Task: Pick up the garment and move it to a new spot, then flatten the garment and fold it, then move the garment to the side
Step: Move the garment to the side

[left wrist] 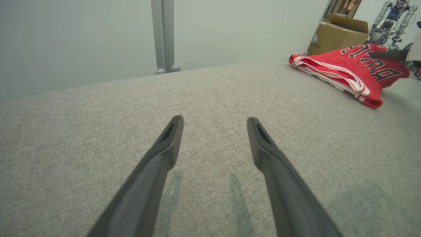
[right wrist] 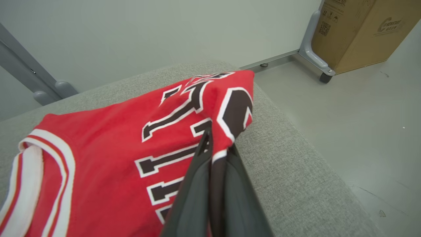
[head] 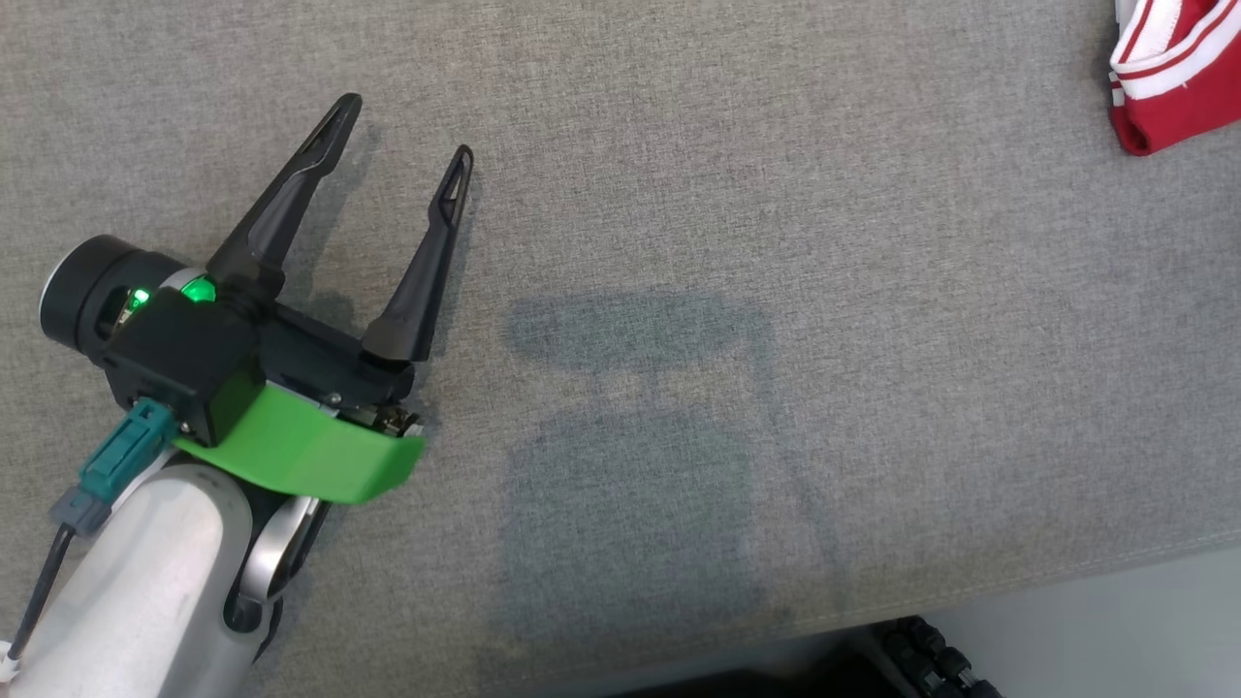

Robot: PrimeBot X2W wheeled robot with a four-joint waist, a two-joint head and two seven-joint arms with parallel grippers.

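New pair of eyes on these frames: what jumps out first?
The bright red jersey with white-striped trim and black lettering stands out first, lying at the top right of the head view on the grey woven fabric surface. The right gripper is shut on its edge by the surface's corner. The left gripper is open over bare fabric at the upper left of the head view.

A: How many garments?
B: One red fabric jersey (right wrist: pixel 98 148) with white trim and black letters.
A: And claws?
B: Two, a left claw (head: pixel 405 128) and a right claw (right wrist: pixel 219 143).
A: Anything else?
B: One grey fabric-covered worktop (head: pixel 776 194) and one brown cardboard box (right wrist: pixel 358 29).
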